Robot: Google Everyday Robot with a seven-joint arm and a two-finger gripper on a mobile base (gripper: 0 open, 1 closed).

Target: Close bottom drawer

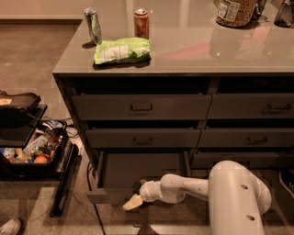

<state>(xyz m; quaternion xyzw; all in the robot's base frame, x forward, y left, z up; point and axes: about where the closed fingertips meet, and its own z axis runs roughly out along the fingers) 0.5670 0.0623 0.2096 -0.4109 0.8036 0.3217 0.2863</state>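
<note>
The bottom drawer point(138, 170) of the left, wider column stands pulled out, its dark front panel point(106, 196) low near the floor. My white arm reaches in from the lower right. The gripper point(133, 202) sits at the drawer's front edge, at about the panel's middle, with its pale fingertips pointing down and left and touching or just in front of the panel. The drawer's handle is hidden behind the gripper. The two drawers above it point(141, 107) are nearly shut.
On the cabinet top lie a green chip bag point(121, 49), two cans point(93, 25) and a jar point(236, 11). A black tray of items point(28, 153) stands on the floor at left. A shoe point(9, 226) shows at the bottom left.
</note>
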